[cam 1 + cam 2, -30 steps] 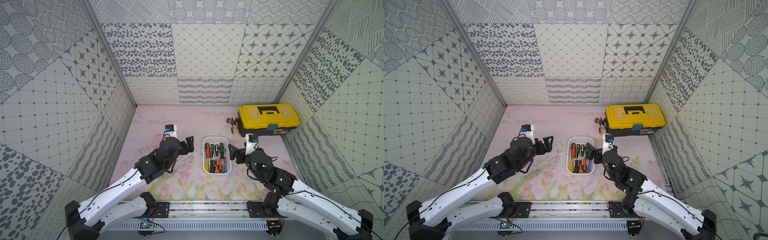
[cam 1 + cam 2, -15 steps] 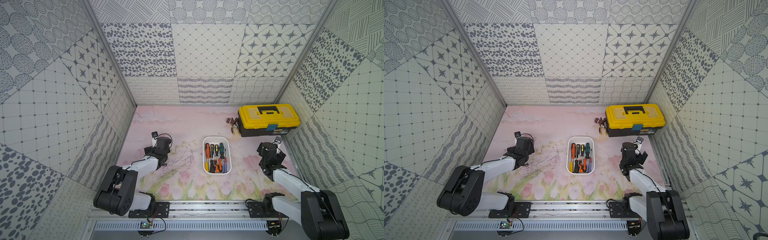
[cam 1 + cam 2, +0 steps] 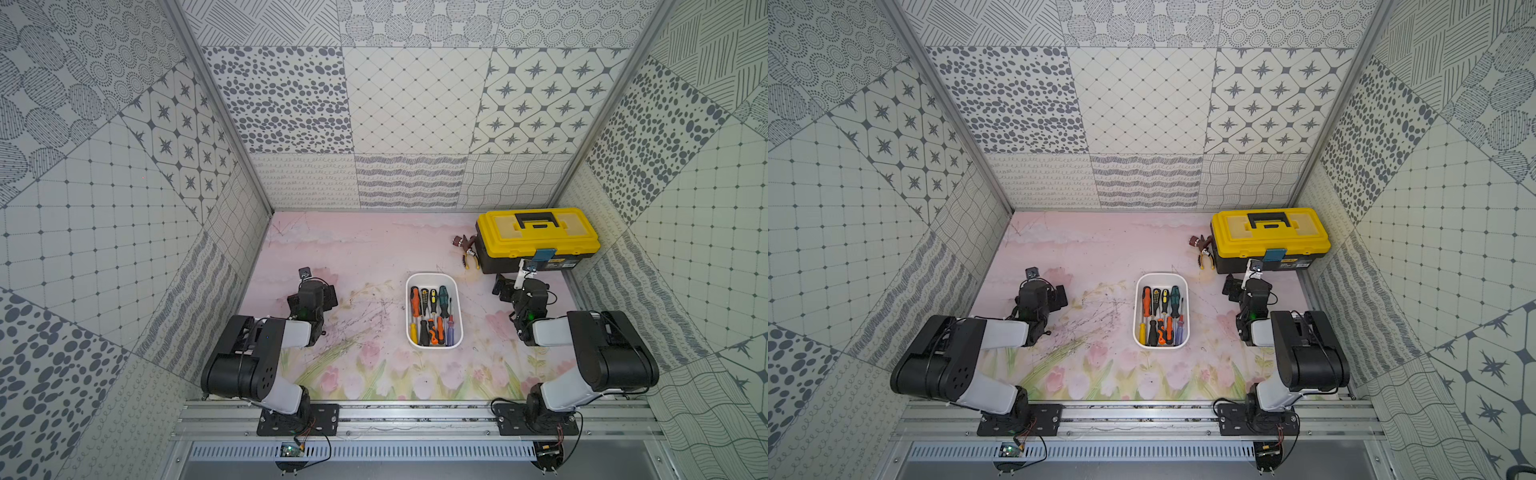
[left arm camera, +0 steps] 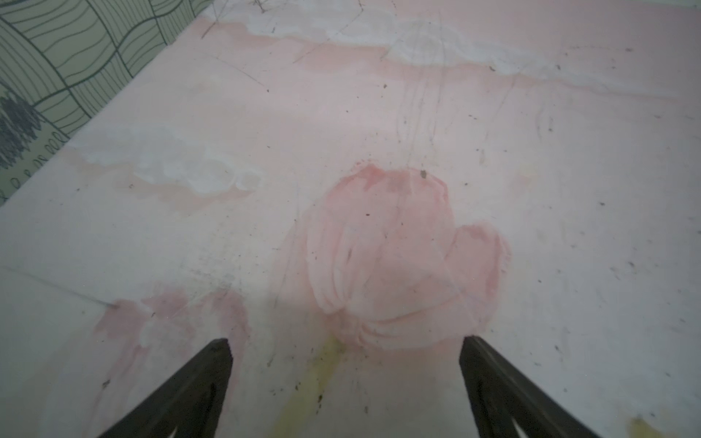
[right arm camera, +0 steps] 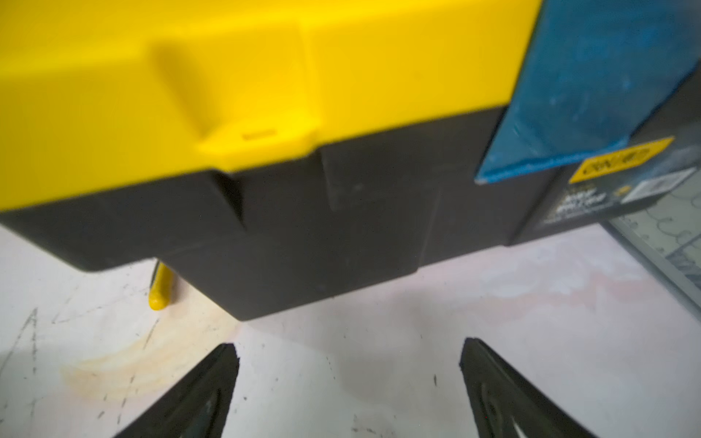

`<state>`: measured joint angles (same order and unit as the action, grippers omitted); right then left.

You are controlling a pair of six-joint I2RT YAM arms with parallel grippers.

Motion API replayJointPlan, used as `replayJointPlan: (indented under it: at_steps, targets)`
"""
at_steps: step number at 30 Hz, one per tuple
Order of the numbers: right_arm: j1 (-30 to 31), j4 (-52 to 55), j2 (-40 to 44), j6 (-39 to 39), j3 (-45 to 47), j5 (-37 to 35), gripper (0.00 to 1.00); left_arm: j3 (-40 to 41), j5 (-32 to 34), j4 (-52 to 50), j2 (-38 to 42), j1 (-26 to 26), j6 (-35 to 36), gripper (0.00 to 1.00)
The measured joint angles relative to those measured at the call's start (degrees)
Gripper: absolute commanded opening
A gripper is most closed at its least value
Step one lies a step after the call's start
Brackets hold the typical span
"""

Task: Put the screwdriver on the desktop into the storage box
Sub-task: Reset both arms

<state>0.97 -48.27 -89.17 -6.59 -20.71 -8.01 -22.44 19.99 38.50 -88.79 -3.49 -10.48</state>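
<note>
The white storage box (image 3: 433, 277) (image 3: 1161, 276) stands mid-desktop (image 3: 365, 249) and holds several screwdrivers (image 3: 415, 301) (image 3: 1145, 300) with orange, yellow, green and black handles. No screwdriver shows on the bare pink surface in any view. My left gripper (image 3: 318, 291) (image 3: 1044, 296) (image 4: 347, 341) rests low, well left of the box, open over a printed tulip with nothing between its fingers. My right gripper (image 3: 517, 286) (image 3: 1246, 286) (image 5: 349, 347) sits right of the box, open and empty, facing the toolbox.
A black toolbox with a yellow lid (image 3: 538, 237) (image 3: 1268, 235) (image 5: 303, 235) stands at the back right, close in front of my right gripper. Yellow-handled pliers (image 3: 470, 259) (image 3: 1205, 261) and a small brown object (image 3: 461, 241) lie at its left end. Patterned walls enclose three sides.
Both arms have drawn back from beside the storage box and folded down toward their bases. Both grippers stayed open and empty.
</note>
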Motion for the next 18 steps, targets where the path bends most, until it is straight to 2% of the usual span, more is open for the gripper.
replayJointPlan:
  at_steps: [4,18]
  targets:
    - [0.22,-0.79,0.0,1.09,-0.33,0.92,0.97,0.13,-2.93,3.54,-0.87,-0.07,1.57,0.99]
    - [0.83,-0.28,0.0,2.38,-0.35,1.14,0.97,0.2,-4.63,8.09,-1.42,-1.03,4.26,0.99]
